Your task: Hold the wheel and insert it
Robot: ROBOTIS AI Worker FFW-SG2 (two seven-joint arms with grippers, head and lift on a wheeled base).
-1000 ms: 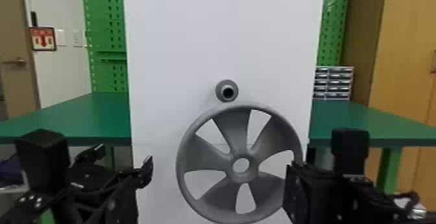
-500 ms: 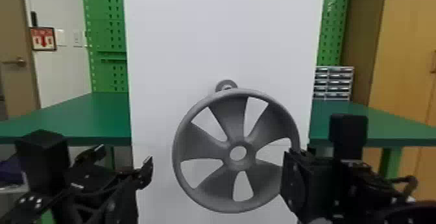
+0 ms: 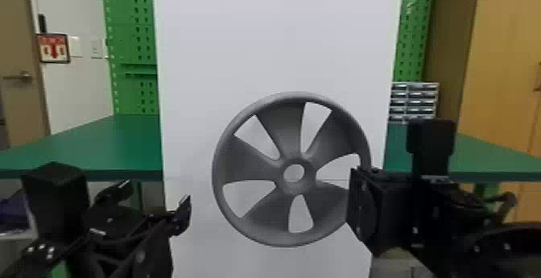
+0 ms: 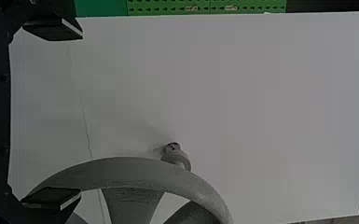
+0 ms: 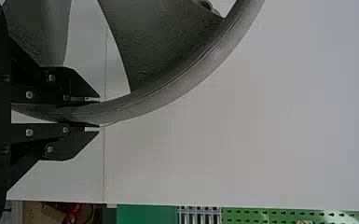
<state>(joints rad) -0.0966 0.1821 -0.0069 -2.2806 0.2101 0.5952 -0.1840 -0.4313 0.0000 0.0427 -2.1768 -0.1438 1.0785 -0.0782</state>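
With our left gripper [image 4: 81, 114] open and empty, we hold the upright wheel [image 3: 281, 136] by its right edge in our right gripper [image 5: 99, 114], closed on the rim. Through the hole of its hub [image 3: 308, 175] we see white panel [image 3: 277, 35]; the grey peg [image 4: 180, 160] lies behind, seemingly higher, so we should raise the wheel before pushing forward

The left arm [image 3: 141, 253] was black, with a big box [image 3: 56, 200] on it and little shiny dots [image 3: 49, 250]. The right arm [image 3: 434, 216] was black too, with a tall block [image 3: 430, 144] and a bendy dark cable [image 3: 511, 201]. The left gripper [image 3: 157, 194] had flat black pads [image 4: 51, 30] with pale edges. The right gripper [image 3: 360, 208] had black fingers with slanted ends and round silver screws [image 5: 29, 94].
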